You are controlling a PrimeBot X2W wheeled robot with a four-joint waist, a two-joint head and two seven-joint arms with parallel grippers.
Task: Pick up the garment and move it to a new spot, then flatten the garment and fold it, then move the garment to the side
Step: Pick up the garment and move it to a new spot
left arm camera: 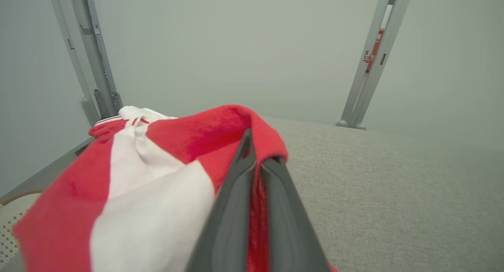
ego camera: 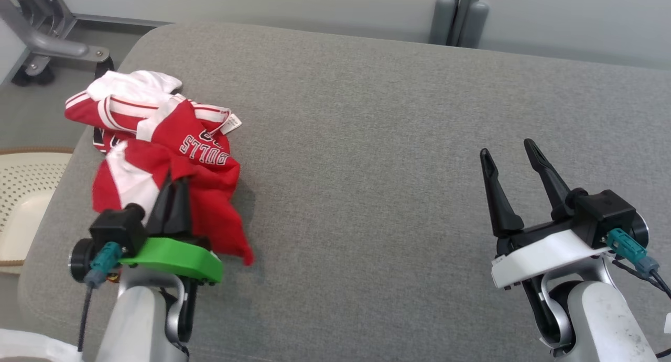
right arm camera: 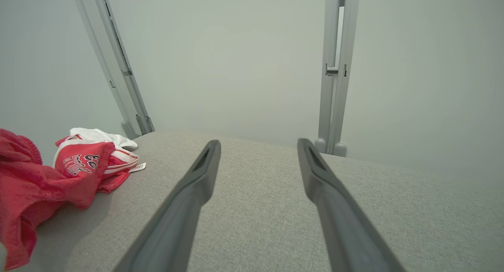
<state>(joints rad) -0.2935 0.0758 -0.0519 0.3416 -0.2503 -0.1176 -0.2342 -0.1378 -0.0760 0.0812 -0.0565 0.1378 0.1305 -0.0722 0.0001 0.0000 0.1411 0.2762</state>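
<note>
On the grey cushion (ego camera: 367, 142), garment (ego camera: 157, 152) pinched in left pincer (ego camera: 176, 185)

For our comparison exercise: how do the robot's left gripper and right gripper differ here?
The left gripper is shut on the garment; the right gripper stands open, empty. The left gripper has a green mount, the right gripper a white mount. Both have two long dark fingers.

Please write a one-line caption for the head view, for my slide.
Left claw shut on the red-and-white garment on the grey pad; right claw open, apart from it.
</note>
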